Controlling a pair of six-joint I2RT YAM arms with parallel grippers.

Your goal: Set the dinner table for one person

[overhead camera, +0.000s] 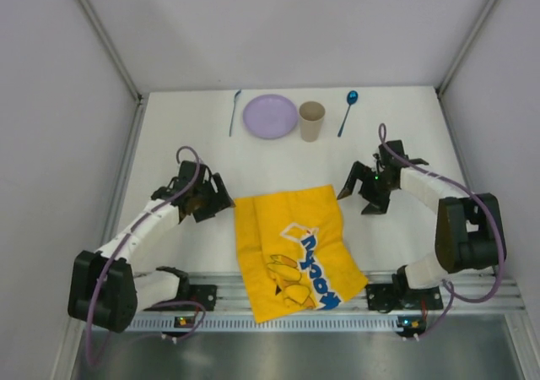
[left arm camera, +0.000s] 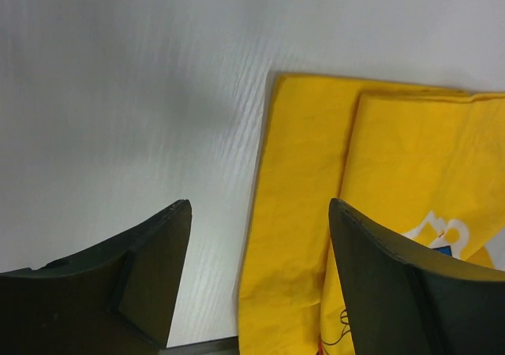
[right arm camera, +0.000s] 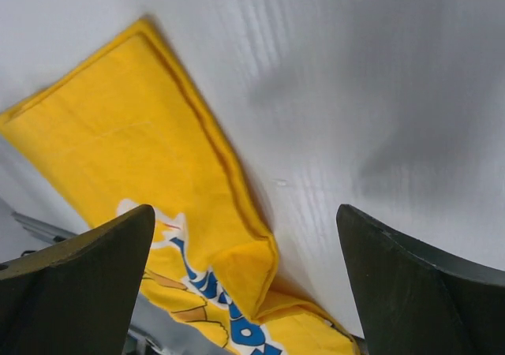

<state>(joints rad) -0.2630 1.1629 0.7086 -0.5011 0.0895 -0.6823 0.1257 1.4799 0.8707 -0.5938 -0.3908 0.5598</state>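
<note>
The white dinner table [overhead camera: 177,135] carries a yellow Pikachu-print mat [overhead camera: 291,245], folded over and askew, with its near corner hanging past the front edge. At the back stand a purple plate [overhead camera: 270,116], a tan cup [overhead camera: 311,120], a blue fork [overhead camera: 234,112] and a blue spoon [overhead camera: 348,111]. My left gripper [overhead camera: 224,201] is open and empty at the mat's left edge [left arm camera: 300,213]. My right gripper [overhead camera: 356,199] is open and empty just above the mat's right edge, where a fold [right arm camera: 252,276] bulges.
Grey walls close in the table on the left, back and right. A metal rail [overhead camera: 439,294] with the arm bases runs along the front edge. Bare tabletop shows in the left wrist view [left arm camera: 118,95] and in the right wrist view [right arm camera: 379,95].
</note>
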